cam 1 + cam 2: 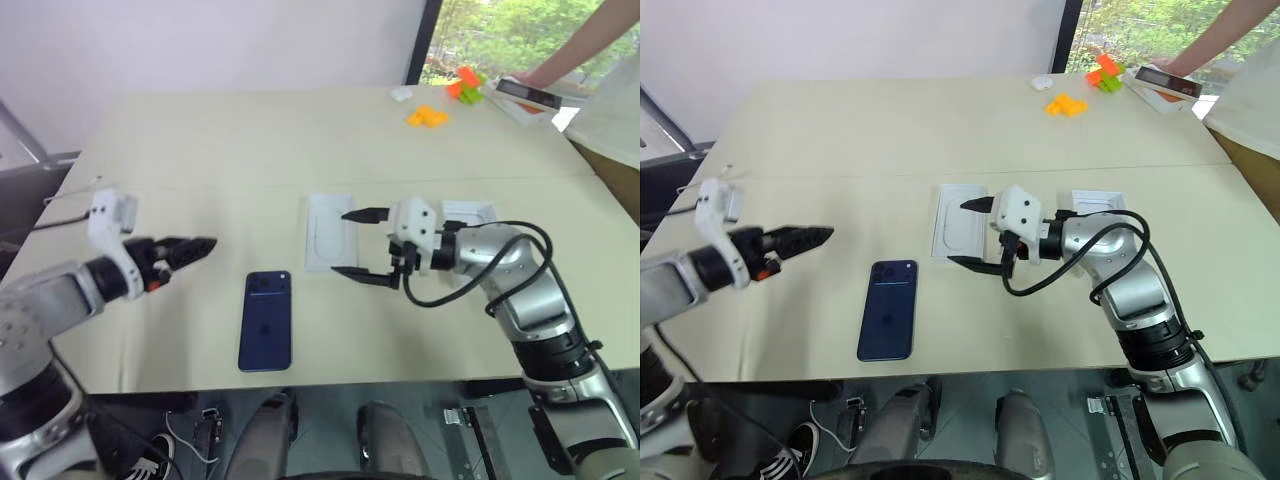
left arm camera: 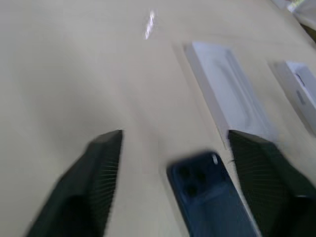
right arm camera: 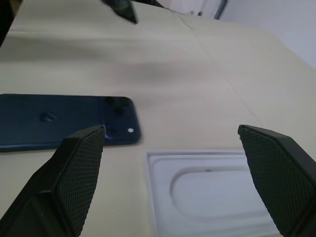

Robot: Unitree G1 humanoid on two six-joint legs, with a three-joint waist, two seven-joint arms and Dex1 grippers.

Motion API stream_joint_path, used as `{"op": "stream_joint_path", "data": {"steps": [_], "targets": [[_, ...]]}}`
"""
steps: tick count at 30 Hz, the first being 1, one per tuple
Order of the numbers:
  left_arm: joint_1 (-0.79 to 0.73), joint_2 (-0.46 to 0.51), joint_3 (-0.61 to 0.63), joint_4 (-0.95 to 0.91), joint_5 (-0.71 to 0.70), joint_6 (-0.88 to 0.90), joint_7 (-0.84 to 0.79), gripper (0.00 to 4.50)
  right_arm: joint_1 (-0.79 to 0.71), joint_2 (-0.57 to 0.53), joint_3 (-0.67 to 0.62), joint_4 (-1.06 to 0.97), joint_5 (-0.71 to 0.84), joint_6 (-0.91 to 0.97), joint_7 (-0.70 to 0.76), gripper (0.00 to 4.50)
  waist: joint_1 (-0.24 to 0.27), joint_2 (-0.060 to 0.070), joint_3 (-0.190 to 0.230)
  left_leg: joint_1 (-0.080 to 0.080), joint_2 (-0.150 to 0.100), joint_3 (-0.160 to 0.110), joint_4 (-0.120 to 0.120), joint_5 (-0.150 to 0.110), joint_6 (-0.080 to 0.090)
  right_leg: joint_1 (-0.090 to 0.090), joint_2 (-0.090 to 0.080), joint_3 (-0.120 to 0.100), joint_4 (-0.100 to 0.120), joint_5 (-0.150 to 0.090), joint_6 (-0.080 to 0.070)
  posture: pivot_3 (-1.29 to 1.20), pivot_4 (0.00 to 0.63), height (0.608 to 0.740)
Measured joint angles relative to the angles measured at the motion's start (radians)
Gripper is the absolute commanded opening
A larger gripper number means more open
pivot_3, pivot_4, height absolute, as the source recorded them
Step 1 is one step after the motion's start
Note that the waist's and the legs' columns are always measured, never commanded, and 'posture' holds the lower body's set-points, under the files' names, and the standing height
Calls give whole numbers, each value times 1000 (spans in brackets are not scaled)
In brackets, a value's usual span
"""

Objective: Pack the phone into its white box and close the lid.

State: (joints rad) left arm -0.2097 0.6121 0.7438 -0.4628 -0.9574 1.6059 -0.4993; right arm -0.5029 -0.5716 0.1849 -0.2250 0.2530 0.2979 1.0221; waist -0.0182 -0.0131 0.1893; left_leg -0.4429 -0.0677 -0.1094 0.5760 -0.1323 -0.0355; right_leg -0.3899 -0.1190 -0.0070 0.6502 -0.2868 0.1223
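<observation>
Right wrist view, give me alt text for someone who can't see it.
A dark blue phone lies back up on a beige table, beside a white box with a moulded recess, empty. The open right gripper frames them, its two black fingers spread wide and holding nothing.

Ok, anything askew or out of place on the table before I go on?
Nothing looks damaged or spilled. The phone lies flat, back up, on the table, apart from the white box, not yet packed. Both the left gripper and right gripper are open and empty.
</observation>
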Motion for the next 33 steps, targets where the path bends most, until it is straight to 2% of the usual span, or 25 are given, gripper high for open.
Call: {"op": "stream_joint_path", "data": {"steps": [2,5,12,13,16,19,23,27,33], "targets": [[113,17,39,12,-62,0,-36,4446,4,5,6,-12,-6,-7,-7,4500,0,0,0,0,2,0,-1,0,0,-1,0,0,0,0,-1,0,150,740],[218,32,87,73,-126,0,-63,4500,5,1,44,-14,-59,-79,-5,3725,5,0,0,0,6,1,-1,0,-1,-4,1,0,-3,2,-5,0,150,740],[325,96,99,180,-250,-1,-132,4500,36,-22,153,14,-207,-289,18,322,-1,1,0,-1,8,3,-1,-1,0,-3,0,0,-13,6,-12,0,150,740],[327,95,86,186,-255,-3,-138,4500,36,-16,167,21,-231,-315,13,19,-1,1,0,-2,8,3,-1,-1,0,-3,0,0,-14,6,-12,0,150,740],[325,89,31,189,-254,-14,-134,4500,35,-5,209,45,-288,-385,3,19,2,1,-1,-2,8,3,-3,-1,0,-4,0,0,-15,6,-12,0,150,740],[298,28,-53,182,-243,-33,-73,4500,34,-4,264,114,-388,-496,-22,19,7,1,-1,-2,8,3,-4,-1,0,-4,1,-1,-15,6,-12,0,150,740],[183,-51,-73,178,-256,-26,65,4500,32,3,289,174,-464,-584,-50,19,8,0,-1,0,9,3,-4,-1,0,-3,3,-2,-13,6,-11,0,150,740],[149,-112,-114,132,-272,-24,166,4500,32,7,304,224,-510,-636,-73,19,3,0,-1,0,9,4,-4,0,0,0,6,-1,-12,6,-11,0,150,740],[142,-113,-141,108,-280,-30,226,4500,32,24,325,250,-569,-678,-102,19,5,0,-1,2,10,4,-2,1,-2,0,6,-1,-6,6,-11,0,150,740]]}}
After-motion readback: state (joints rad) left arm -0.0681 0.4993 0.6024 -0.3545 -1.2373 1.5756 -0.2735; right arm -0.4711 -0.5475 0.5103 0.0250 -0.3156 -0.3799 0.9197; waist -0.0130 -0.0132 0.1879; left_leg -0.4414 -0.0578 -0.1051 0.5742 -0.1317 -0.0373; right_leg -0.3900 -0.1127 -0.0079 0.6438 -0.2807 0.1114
